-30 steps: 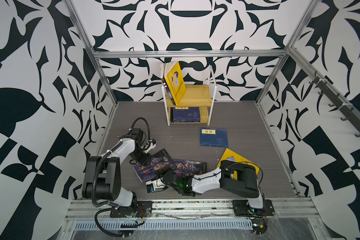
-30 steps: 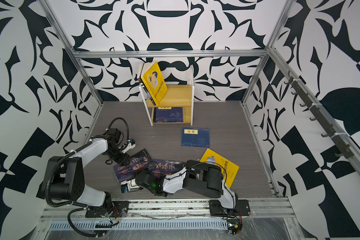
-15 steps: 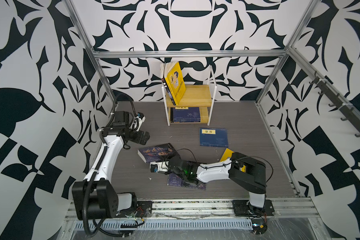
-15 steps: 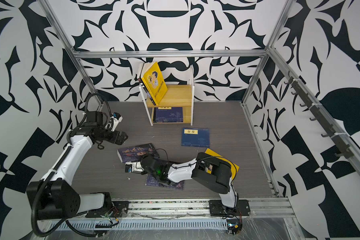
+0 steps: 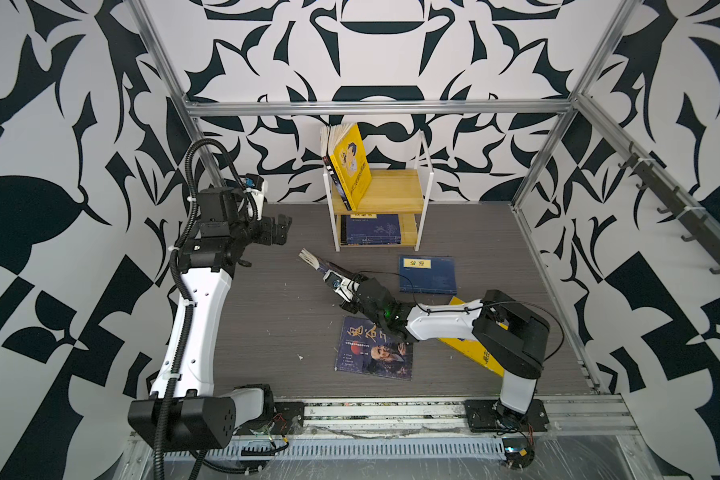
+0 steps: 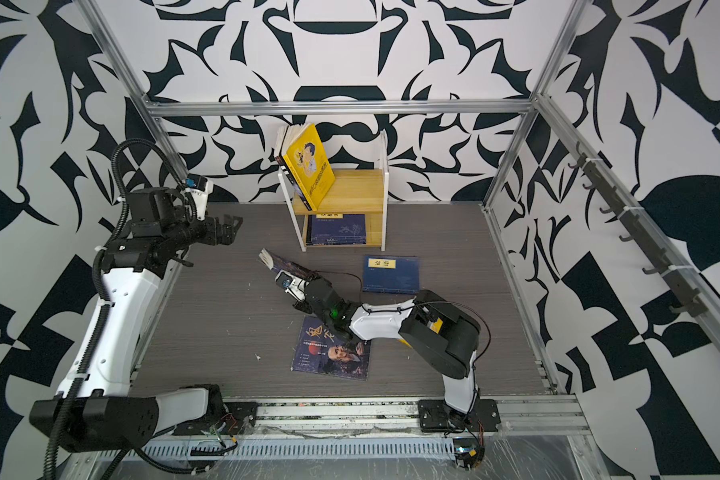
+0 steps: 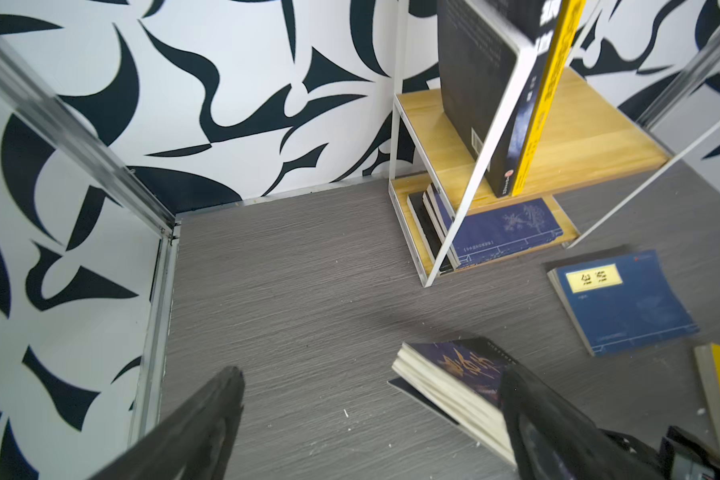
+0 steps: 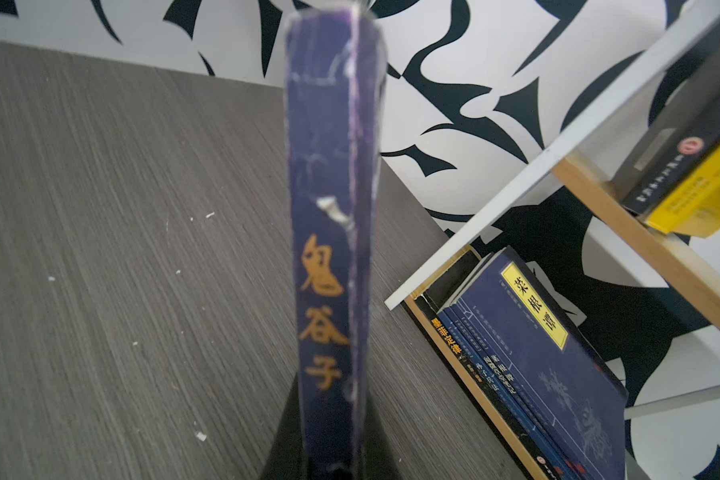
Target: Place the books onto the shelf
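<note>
Book [image 8: 329, 249]: navy spine, orange calligraphy

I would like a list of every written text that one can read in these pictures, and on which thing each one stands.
"鬼谷子": spine of the held book in the right hand.
"菜根谭": label of the navy book on the shelf, lower board.
"鬼谷子": cover of the portrait book lying on the floor.
Too blurred to read: the label of the blue book on the floor, the print on the yellow book, the small spines.
</note>
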Motion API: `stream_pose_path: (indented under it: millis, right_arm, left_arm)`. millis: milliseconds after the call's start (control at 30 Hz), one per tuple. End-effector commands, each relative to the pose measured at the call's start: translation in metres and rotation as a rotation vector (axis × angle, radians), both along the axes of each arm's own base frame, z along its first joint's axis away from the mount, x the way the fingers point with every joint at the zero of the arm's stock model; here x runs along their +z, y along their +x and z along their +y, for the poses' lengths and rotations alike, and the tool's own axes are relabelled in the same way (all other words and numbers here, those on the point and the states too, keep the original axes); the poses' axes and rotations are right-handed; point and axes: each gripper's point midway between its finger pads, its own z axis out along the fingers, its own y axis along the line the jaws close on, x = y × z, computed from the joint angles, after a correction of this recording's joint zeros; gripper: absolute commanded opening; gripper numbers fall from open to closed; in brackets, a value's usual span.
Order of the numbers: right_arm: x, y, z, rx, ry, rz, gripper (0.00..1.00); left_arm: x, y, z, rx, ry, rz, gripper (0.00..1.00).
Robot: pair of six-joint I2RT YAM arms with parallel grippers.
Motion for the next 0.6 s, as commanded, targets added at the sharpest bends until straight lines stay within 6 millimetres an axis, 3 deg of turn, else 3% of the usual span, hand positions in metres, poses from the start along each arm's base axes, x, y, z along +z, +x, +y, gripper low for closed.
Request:
stream_pose_path:
  millis: [0, 333, 567]
  right_arm:
    - [0.106, -0.001, -0.003, -0.030, 0.336, -0.069, 0.00]
    - [0.162, 0.000, -0.034, -0.127, 0.542, -0.054, 0.00]
    - [0.212, -0.005, -0.057, -0.134, 0.646, -0.019, 0.00]
  left_arm:
    - [-0.009, -0.018, 0.005, 0.046, -0.045, 0.048, 1.00]
    - [-0.010, -0.066, -0.007, -0.016, -0.134, -0.048, 1.00]
    - [-0.022, -0.063, 0.004, 0.007, -0.269, -0.041, 1.00]
